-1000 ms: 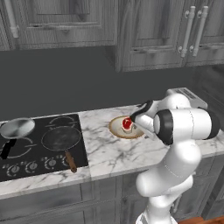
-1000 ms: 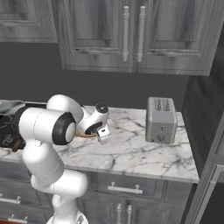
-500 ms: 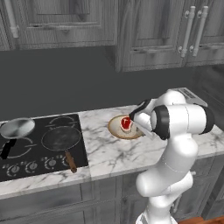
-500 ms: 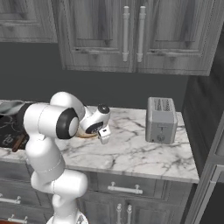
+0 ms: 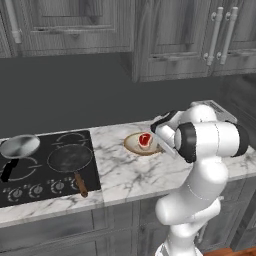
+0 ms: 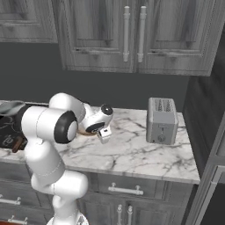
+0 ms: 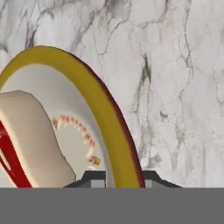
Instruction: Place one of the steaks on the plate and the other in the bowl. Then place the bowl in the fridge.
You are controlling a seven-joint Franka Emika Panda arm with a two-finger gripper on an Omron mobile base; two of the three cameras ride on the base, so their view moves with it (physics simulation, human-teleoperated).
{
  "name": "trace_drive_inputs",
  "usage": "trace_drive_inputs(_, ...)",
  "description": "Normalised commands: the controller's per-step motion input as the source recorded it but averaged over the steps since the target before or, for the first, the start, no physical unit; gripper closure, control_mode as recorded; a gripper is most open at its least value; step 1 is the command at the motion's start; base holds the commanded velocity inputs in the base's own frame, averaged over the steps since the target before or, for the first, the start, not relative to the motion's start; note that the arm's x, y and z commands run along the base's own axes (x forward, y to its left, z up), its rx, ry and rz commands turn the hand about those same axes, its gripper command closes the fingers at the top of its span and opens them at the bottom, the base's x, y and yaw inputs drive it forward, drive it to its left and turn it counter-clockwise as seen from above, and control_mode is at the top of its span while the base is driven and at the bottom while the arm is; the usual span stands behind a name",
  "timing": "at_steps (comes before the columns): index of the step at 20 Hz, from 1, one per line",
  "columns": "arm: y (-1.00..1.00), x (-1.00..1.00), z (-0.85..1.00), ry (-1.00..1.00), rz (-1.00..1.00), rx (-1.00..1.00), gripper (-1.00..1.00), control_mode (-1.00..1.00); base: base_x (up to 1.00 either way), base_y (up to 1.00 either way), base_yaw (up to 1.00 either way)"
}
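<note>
1. Hand view: the gripper (image 7: 122,179) was seen with its two tips set tight on either side of the bowl (image 7: 101,109) rim, one inside and one outside, so it was judged to be clamped on the rim.
2. Left base view: the bowl (image 5: 133,145) was seen flat on the counter (image 5: 130,172), toward its back edge and near the stove (image 5: 50,167), with the red steak (image 5: 145,139) lying in it.
3. The step in hand was judged to be the lift of the bowl for the fridge.
4. A firm pinch should be confirmed before any lift, since a grip on one side leaves the far side free to sag.
5. The bowl should be raised straight up and kept level, so that the steak (image 7: 30,140), seen close to the held rim, is not slid out.
6. The swing should be made slowly and kept away from the toaster (image 6: 161,119) near the counter's right end.
</note>
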Motion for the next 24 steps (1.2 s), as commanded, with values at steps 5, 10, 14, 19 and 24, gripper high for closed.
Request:
trace_drive_inputs(5,-0.01,-0.25,0.66,-0.02,-0.12,0.19,1.00,-1.00,0.00,0.00,0.00)
trace_drive_inputs(10,0.00,-0.23,0.71,-0.08,-0.03,0.03,1.00,-1.00,0.00,0.00,0.00)
trace_drive_inputs(14,0.00,-0.45,0.73,-0.06,0.00,0.00,1.00,-1.00,0.00,0.00,0.00)
trace_drive_inputs(19,-0.05,-0.94,0.59,-0.10,0.00,0.00,1.00,-1.00,0.00,0.00,0.00)
trace_drive_inputs(24,0.00,-1.00,0.66,-0.10,0.00,-0.05,1.00,-1.00,0.00,0.00,0.00)
